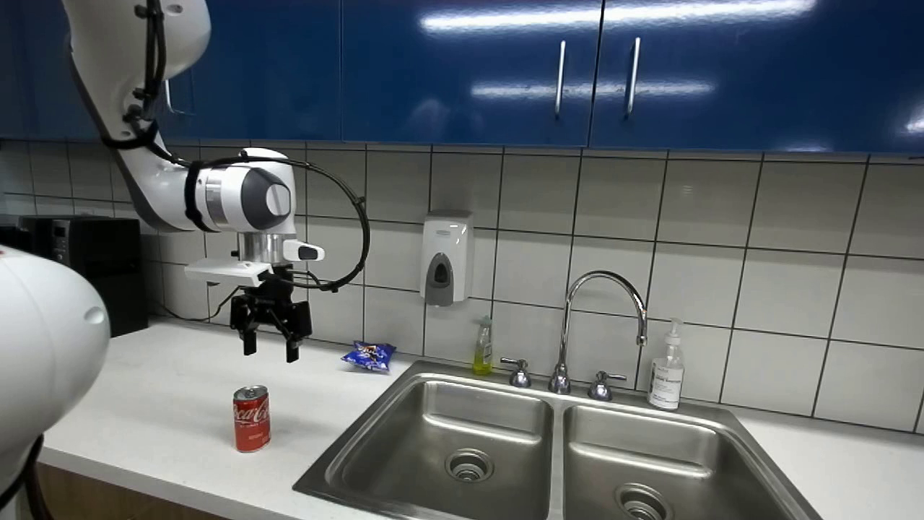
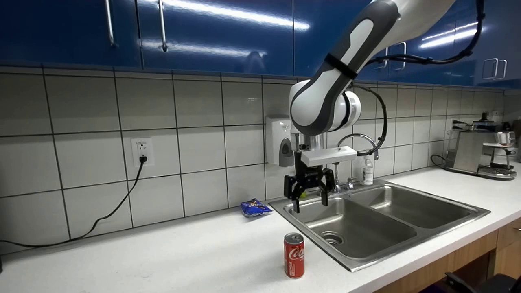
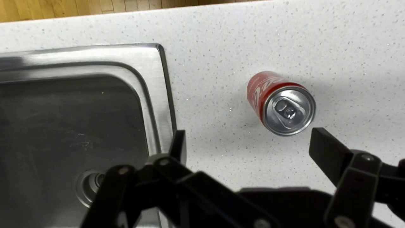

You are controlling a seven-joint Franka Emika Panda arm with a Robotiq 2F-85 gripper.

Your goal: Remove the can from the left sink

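Observation:
The red can with a silvery top [image 1: 252, 427] stands upright on the white counter beside the left sink [image 1: 393, 462]. In an exterior view the can [image 2: 294, 257] is to the left of the sink's near corner, apart from the left basin [image 2: 378, 238]. My gripper [image 1: 271, 351] is open with nothing between its fingers, above the counter and higher than the can. It also shows open in an exterior view [image 2: 310, 205]. In the wrist view the can [image 3: 289, 110] lies ahead of the open fingers [image 3: 248, 139], nearer the right finger. The left basin [image 3: 69, 126] is on the left there.
A blue packet [image 1: 369, 357] lies on the counter [image 1: 159, 404] near the tiled wall. A faucet [image 1: 567, 332], a green-yellow bottle [image 1: 483, 347] and a soap bottle [image 1: 668, 372] stand behind the basins. A soap dispenser [image 1: 446, 258] hangs on the wall. Blue cabinets [image 1: 469, 72] are above.

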